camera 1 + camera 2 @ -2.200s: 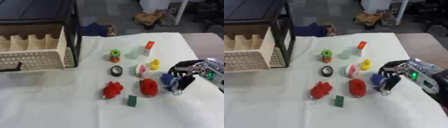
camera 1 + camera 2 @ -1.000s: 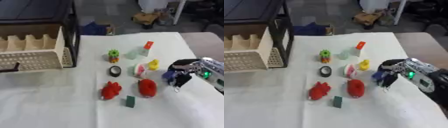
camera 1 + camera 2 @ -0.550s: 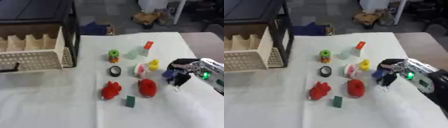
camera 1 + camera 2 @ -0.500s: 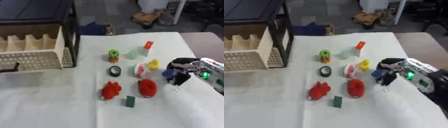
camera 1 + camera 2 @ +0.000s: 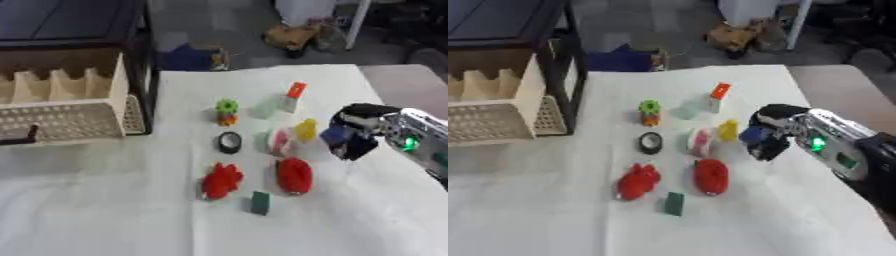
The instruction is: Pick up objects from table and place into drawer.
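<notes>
Toys are lying scattered on the white tablecloth (image 5: 105, 210): a yellow toy (image 5: 305, 129), a pink and white toy (image 5: 281, 141), a black ring (image 5: 230, 142), two red toys (image 5: 294, 175) (image 5: 221, 180), a dark green block (image 5: 260, 202), a green and orange piece (image 5: 227, 111) and a small carton with a red top (image 5: 292, 96). All are blurred, so their exact kinds are staying unclear. The drawer (image 5: 61, 107) is sitting at the far left, cut off by the edge.

The right hand (image 5: 770, 132) is hovering just right of the yellow toy, fingers curling downward; a blue patch is showing among them, and it is a held object. The left hand is showing in neither view.

Compared with two seconds ago, the hand is sitting slightly farther up the table and closer to the yellow toy; the toys are lying where they were.
</notes>
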Action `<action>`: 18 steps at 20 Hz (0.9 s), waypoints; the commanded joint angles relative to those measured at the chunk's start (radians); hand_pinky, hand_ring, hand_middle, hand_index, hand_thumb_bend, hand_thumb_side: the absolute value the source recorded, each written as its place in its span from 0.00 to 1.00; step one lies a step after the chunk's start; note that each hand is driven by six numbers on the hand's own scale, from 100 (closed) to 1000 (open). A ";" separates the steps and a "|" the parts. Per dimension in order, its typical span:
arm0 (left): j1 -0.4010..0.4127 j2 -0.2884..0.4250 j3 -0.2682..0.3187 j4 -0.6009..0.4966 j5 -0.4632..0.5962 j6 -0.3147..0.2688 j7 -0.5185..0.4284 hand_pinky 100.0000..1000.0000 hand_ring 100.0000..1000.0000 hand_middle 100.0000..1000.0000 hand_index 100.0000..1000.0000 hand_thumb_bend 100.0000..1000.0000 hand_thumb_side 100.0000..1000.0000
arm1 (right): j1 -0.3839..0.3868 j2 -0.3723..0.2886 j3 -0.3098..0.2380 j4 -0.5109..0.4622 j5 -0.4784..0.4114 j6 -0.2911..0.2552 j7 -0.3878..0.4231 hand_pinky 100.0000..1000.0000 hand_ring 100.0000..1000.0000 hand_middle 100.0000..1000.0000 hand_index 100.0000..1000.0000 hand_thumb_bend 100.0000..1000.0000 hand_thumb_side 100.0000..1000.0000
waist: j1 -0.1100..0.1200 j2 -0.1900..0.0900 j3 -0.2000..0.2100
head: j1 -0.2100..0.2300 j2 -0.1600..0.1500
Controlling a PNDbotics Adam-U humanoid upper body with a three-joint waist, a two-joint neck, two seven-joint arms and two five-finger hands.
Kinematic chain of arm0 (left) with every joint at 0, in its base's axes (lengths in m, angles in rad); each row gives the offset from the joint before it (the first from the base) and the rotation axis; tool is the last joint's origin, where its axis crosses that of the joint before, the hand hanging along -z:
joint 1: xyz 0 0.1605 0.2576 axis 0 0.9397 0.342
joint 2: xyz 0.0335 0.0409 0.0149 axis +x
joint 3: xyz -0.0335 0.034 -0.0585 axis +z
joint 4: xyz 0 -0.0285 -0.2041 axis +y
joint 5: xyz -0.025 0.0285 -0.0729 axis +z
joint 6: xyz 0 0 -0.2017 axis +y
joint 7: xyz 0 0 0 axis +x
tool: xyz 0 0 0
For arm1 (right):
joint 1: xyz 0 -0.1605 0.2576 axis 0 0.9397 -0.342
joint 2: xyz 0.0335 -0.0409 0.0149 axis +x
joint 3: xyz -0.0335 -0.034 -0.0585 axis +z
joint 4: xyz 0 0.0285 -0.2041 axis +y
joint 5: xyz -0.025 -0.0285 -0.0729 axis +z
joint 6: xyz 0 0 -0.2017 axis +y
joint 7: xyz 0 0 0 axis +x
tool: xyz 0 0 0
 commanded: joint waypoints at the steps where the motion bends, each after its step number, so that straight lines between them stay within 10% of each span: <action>1: -0.009 0.022 0.016 -0.012 0.008 -0.001 -0.001 0.00 0.00 0.00 0.60 0.22 1.00 | -0.039 -0.051 -0.006 -0.031 0.020 -0.005 -0.005 0.46 0.64 0.56 0.66 0.00 0.19 | -0.002 -0.021 -0.002 | 0.002 -0.012; 18: -0.019 0.031 0.012 -0.012 0.009 -0.005 -0.005 0.00 0.00 0.00 0.59 0.23 1.00 | -0.308 0.012 0.050 -0.074 0.103 -0.054 0.069 0.44 0.63 0.55 0.62 0.00 0.26 | -0.024 -0.041 -0.005 | 0.015 0.001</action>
